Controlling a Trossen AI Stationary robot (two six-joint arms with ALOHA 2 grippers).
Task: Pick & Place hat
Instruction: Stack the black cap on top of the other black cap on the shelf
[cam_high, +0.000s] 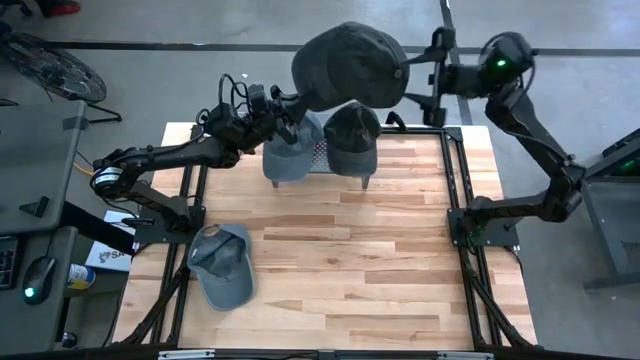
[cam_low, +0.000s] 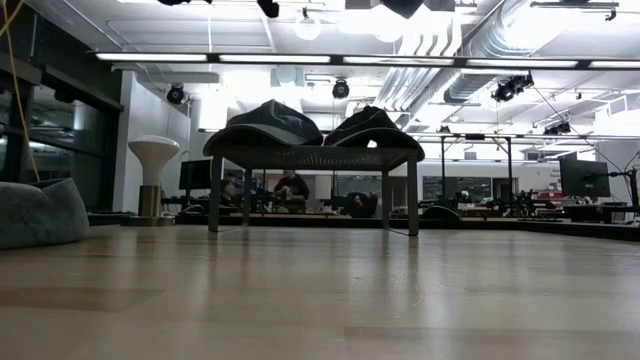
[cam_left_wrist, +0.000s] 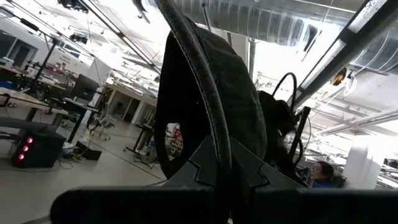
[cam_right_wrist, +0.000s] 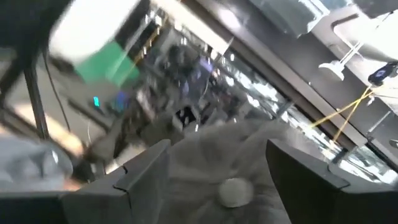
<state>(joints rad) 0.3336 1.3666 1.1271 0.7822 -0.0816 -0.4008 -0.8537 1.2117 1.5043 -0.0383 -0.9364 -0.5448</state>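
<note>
Dark, soft cloth is what the job turns on: in the high view a dark cap (cam_high: 350, 65) hangs raised above the back of the wooden desk (cam_high: 400, 260), pinched at its edge by the left gripper (cam_high: 285, 103), while the right gripper (cam_high: 425, 62) sits just beside its crown with fingers spread wide and, as far as this view shows, holding nothing. Below them a small rack (cam_high: 320, 160) carries a grey cap (cam_high: 285, 155) and another dark cap (cam_high: 352, 140), and a fourth, grey-blue cap (cam_high: 222, 265) lies on the desk near the left front. The low view shows the rack (cam_low: 312, 155) standing on thin legs with both caps mounded on it; the lifted cap's lower edge just shows at the top there. The left wrist view shows the cap's brim gripped edge-on between tightly closed fingers. The right wrist view looks between open fingers onto a crown with its top button (cam_right_wrist: 235, 191). I judge the cap light, floppy and unbreakable, likely to sag; the stiffer brim or seam edge is the surest hold.
</note>
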